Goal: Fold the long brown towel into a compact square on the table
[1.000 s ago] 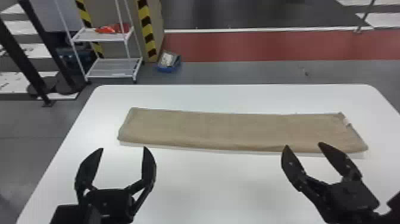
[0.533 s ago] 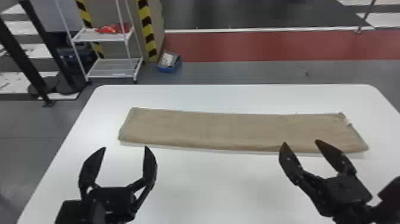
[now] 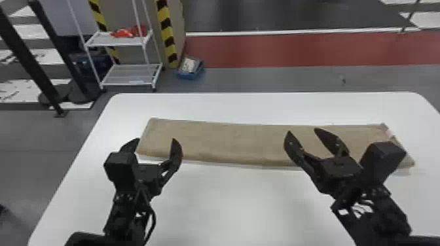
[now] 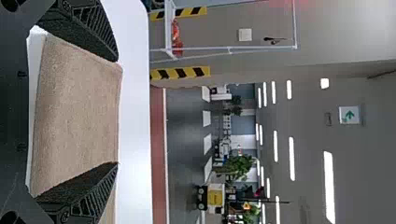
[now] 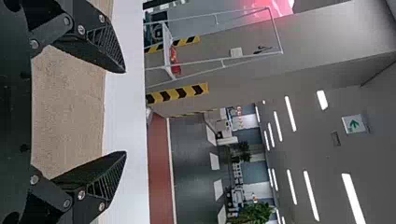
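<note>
The long brown towel (image 3: 229, 140) lies flat near the bench's (image 3: 235, 202) far edge—left claw (image 3: 154, 140) and right claw (image 3: 302, 131) spread, empty. Gripping seems next: lower onto one short end, then fold it over.

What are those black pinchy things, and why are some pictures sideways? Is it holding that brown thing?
The pinchy things are a robot's hands, called grippers: the left gripper and the right gripper. Each has two flat black fingers, spread wide open.

The picture with both hands in it comes from a camera on the robot's head, looking down. The other two views come from cameras on its wrists. They're turned on their side, so the room looks tipped over.

The brown thing is a long towel, lying flat across a white table. Neither gripper is holding it, or anything else. The robot's job is to fold it into a compact square, and it isn't one yet.
</note>
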